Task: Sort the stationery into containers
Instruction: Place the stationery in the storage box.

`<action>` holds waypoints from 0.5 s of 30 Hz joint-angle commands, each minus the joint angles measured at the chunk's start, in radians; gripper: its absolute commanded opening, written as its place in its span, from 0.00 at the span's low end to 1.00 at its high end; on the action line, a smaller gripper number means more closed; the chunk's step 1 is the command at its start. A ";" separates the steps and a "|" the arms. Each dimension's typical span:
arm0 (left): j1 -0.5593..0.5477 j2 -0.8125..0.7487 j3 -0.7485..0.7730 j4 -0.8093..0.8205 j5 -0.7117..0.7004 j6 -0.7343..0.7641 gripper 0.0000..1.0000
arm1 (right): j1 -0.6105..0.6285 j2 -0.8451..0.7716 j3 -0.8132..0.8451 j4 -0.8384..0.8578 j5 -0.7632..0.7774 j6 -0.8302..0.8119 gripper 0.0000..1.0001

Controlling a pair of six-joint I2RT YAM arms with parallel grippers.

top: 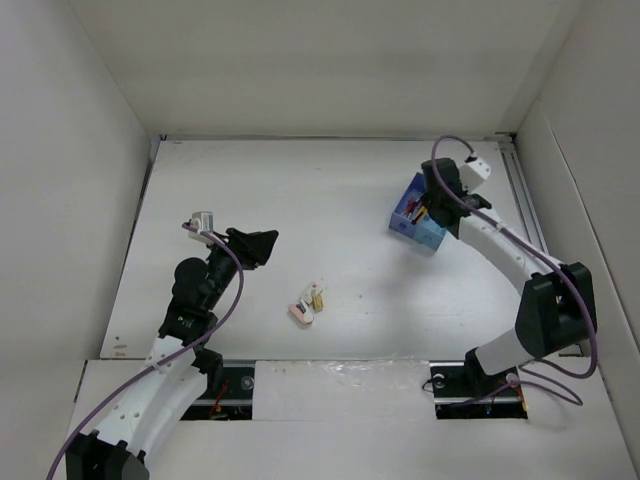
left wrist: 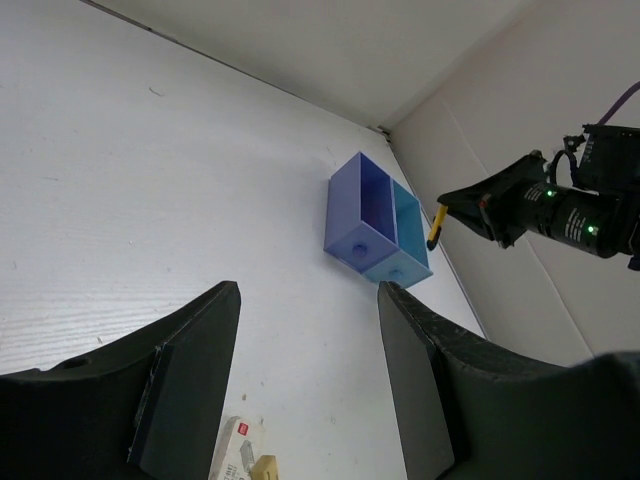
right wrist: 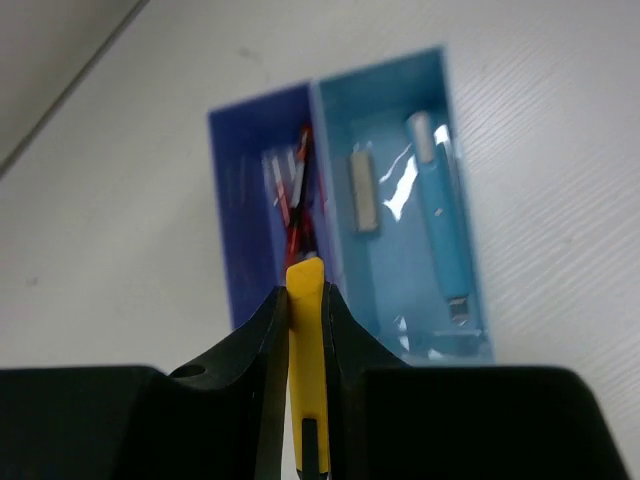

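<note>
Yellow pen (right wrist: 305, 340): we are seeing it clamped in the right end effector (right wrist: 305, 298), both fingers pressing on its barrel, held off the worktop (top: 340, 200) above the box (left wrist: 345, 215).
Pen axis: running lengthwise with the compartments in the right wrist view, its tip pointing at the near end of the dark blue compartment (right wrist: 238, 215), just beside the divider (right wrist: 316, 170).
Compartment contents: red pens (right wrist: 297, 190) are lying in the dark blue one; a grey eraser (right wrist: 363, 195) and a blue pen-like item (right wrist: 440, 210) are sitting in the light blue compartment (right wrist: 395, 110).
Next move, our judgement: the release is calling for a drop on the dark blue side of the divider.
Left end effector (top: 256, 246): hanging open and empty, well apart from the box; the loose erasers (top: 308, 305) are lying nearer to it.
</note>
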 commanded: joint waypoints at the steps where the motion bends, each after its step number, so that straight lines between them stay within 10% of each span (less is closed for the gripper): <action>1: -0.003 -0.013 -0.007 0.050 0.018 -0.004 0.54 | -0.088 -0.008 0.040 0.062 -0.023 -0.025 0.07; 15: -0.003 0.009 -0.007 0.059 0.018 -0.004 0.54 | -0.182 0.078 0.019 0.112 0.000 0.027 0.03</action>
